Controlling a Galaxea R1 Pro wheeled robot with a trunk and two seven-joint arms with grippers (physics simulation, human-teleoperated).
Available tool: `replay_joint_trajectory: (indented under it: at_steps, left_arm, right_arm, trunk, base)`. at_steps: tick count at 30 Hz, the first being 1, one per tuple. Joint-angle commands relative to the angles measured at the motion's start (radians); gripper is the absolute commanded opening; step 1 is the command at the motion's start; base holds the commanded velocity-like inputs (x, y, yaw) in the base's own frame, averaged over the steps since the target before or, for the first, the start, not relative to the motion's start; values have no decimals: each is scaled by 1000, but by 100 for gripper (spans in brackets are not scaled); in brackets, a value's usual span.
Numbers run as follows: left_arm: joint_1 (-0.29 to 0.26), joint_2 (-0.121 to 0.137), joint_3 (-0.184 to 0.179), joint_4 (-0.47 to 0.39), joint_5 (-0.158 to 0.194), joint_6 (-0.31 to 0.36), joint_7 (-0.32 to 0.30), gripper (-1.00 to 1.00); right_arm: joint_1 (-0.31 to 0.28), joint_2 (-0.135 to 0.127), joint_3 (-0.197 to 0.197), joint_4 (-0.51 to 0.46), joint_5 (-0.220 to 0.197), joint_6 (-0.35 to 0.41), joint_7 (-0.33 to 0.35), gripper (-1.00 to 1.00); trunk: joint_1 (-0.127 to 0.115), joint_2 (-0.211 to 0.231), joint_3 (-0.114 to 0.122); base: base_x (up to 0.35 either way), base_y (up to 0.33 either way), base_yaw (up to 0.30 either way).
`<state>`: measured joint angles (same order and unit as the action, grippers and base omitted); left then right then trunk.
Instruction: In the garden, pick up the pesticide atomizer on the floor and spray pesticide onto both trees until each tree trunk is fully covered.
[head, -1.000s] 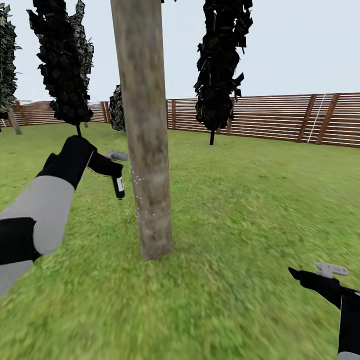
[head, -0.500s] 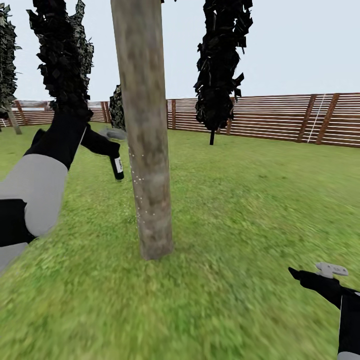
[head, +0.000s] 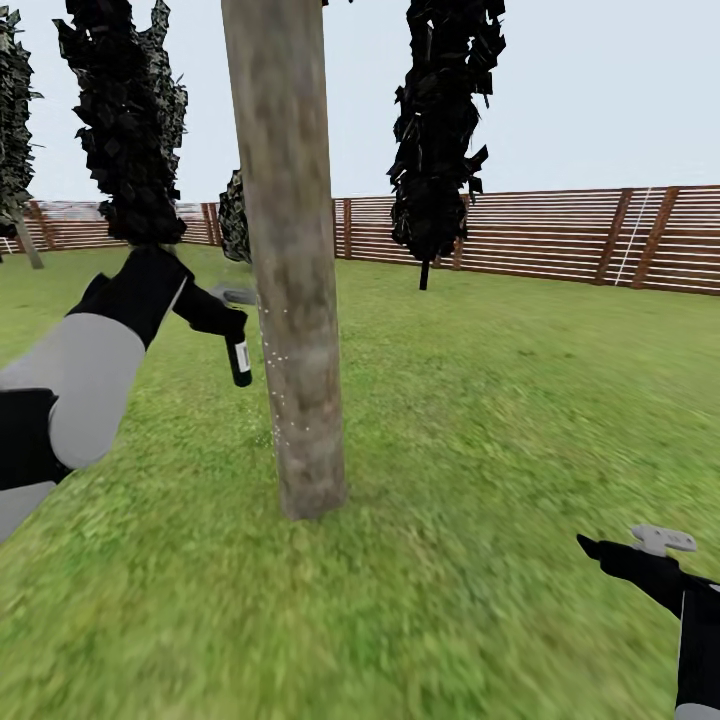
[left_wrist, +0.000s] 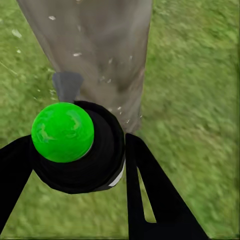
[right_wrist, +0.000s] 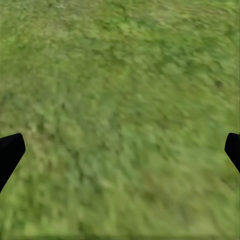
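Observation:
A thick grey-brown tree trunk (head: 290, 260) rises from the grass floor (head: 480, 420) in the middle of the head view, flecked with small white spray dots down its left side. Just left of it my left gripper (head: 228, 322) is shut on the slim black pesticide atomizer (head: 238, 360), which hangs bottle-down at mid-trunk height. In the left wrist view the atomizer (left_wrist: 80, 150) with its green cap sits between the black fingers (left_wrist: 150, 195), facing the trunk (left_wrist: 95, 50) at close range. My right gripper (head: 625, 558) hangs open low at the right over grass, its fingertips (right_wrist: 10, 152) wide apart.
A brown slatted fence (head: 560, 235) closes the lawn at the back. Two near-black cypresses (head: 435, 130) (head: 130, 120) stand behind the trunk, with another tree at the far left edge. Open grass lies to the right and in front.
My left arm with the atomizer rose beside the trunk, then came part of the way back down. The right arm has not moved.

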<state>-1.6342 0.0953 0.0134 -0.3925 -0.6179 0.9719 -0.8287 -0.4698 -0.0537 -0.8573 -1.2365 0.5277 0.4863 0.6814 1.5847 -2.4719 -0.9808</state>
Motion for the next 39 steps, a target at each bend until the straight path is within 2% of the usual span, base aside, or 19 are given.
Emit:
replay_joint_trajectory:
  at_steps: [1,5,9,10,12,25,27,30,34,36,39]
  left_arm:
    - [2,0,0,5,1,-2,1,-100]
    - [8,1,0,45,1,-14,2,-100]
    - [10,1,0,146,1,-88,3,-100]
    - [11,1,0,193,0,-112,5,-100]
    - [14,1,0,226,0,-141,6,-100]
    - [229,0,0,244,0,-271,18,-100]
    - [258,0,0,244,0,-286,51,-100]
    - [307,-10,2,245,5,-308,150,-100]
    - [369,-31,2,245,7,-352,177,-100]
    - [410,-43,3,245,7,-370,215,-100]
    - [448,-48,4,244,10,-382,272,-100]
  right_arm:
    - [0,0,0,0,0,0,0,100]
    - [0,0,0,0,0,0,0,100]
    - [-1,0,0,-1,0,0,0,100]
    - [0,0,0,-1,0,0,0,100]
    - [0,0,0,-1,0,0,0,100]
    - [0,0,1,-1,0,0,0,100]
    - [0,0,1,-1,0,0,1,100]
    - [0,0,1,-1,0,0,0,100]
    - [0,0,1,-1,0,0,1,100]
    - [0,0,2,-1,0,0,0,100]
    - [0,0,3,-1,0,0,0,100]
  trunk:
    - [0,0,0]
    - [0,0,0]
    - [0,0,0]
    - [0,0,0]
    - [0,0,0]
    - [0,0,0]
    - [0,0,0]
    - [0,0,0]
    - [0,0,0]
    - [0,0,0]
    - [0,0,0]
  base:
    - [0,0,0]
    - [0,0,0]
    - [0,0,0]
    - [0,0,0]
    - [0,0,0]
    - [0,0,0]
    - [0,0,0]
    - [0,0,0]
    - [0,0,0]
    - [0,0,0]
    - [0,0,0]
